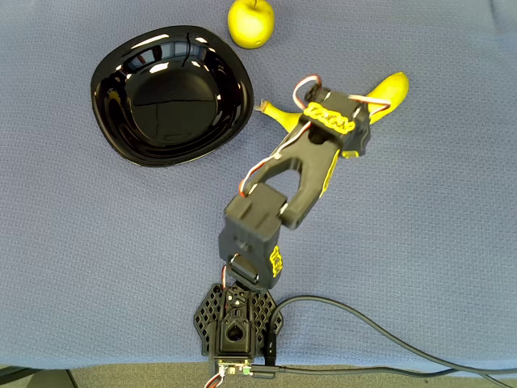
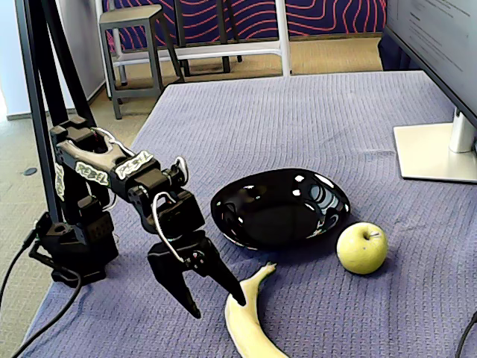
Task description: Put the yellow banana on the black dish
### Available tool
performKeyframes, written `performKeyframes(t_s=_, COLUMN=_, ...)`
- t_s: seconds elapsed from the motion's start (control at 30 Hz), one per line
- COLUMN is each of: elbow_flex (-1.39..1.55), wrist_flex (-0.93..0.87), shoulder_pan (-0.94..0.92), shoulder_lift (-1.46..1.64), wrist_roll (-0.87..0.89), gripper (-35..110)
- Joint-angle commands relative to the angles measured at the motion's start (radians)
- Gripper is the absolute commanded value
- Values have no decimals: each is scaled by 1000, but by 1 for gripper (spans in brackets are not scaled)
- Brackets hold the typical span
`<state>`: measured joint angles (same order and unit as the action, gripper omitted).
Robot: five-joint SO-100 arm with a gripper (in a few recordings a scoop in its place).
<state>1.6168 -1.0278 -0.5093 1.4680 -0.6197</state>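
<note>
— What is in the black dish?

— Nothing but reflections; it sits on the blue-clothed table in the fixed view, with a yellow-green apple just right of it.

— And the yellow banana?

— It lies flat on the table, near of the dish and apart from it, stem tip pointing toward the dish rim.

— The pincer?

— Its fingers are spread, tips still in the air above the banana. It holds nothing.
</note>
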Motion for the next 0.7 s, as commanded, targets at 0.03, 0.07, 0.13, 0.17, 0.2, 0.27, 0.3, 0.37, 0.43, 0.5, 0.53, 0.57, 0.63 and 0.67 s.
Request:
performKeyframes(t_s=0.03, elbow_flex=-232, wrist_flex=-114, shoulder_pan=3, shoulder_lift=-71, wrist_roll=48, gripper=26)
performKeyframes(t_s=0.07, elbow_flex=-255, wrist_flex=-121, shoulder_pan=3, shoulder_lift=-89, wrist_roll=49, gripper=26)
performKeyframes(t_s=0.13, elbow_flex=-298, wrist_flex=-129, shoulder_pan=0, shoulder_lift=-127, wrist_roll=58, gripper=27)
performKeyframes(t_s=0.17, elbow_flex=-319, wrist_flex=-133, shoulder_pan=-2, shoulder_lift=-147, wrist_roll=64, gripper=27)
performKeyframes(t_s=0.2, elbow_flex=-342, wrist_flex=-138, shoulder_pan=-3, shoulder_lift=-169, wrist_roll=72, gripper=27)
performKeyframes(t_s=0.27, elbow_flex=-383, wrist_flex=-155, shoulder_pan=-6, shoulder_lift=-212, wrist_roll=86, gripper=27)
performKeyframes(t_s=0.3, elbow_flex=-400, wrist_flex=-166, shoulder_pan=-6, shoulder_lift=-230, wrist_roll=91, gripper=27)
performKeyframes(t_s=0.37, elbow_flex=-430, wrist_flex=-196, shoulder_pan=-2, shoulder_lift=-259, wrist_roll=98, gripper=27)
performKeyframes(t_s=0.43, elbow_flex=-469, wrist_flex=-242, shoulder_pan=8, shoulder_lift=-288, wrist_roll=107, gripper=27)
performKeyframes(t_s=0.5, elbow_flex=-494, wrist_flex=-285, shoulder_pan=18, shoulder_lift=-310, wrist_roll=98, gripper=27)
performKeyframes(t_s=0.53, elbow_flex=-505, wrist_flex=-308, shoulder_pan=26, shoulder_lift=-319, wrist_roll=83, gripper=27)
performKeyframes(t_s=0.57, elbow_flex=-512, wrist_flex=-333, shoulder_pan=32, shoulder_lift=-325, wrist_roll=63, gripper=27)
performKeyframes(t_s=0.63, elbow_flex=-517, wrist_flex=-356, shoulder_pan=41, shoulder_lift=-334, wrist_roll=31, gripper=27)
performKeyframes(t_s=0.67, elbow_flex=-518, wrist_flex=-371, shoulder_pan=46, shoulder_lift=-339, wrist_roll=3, gripper=27)
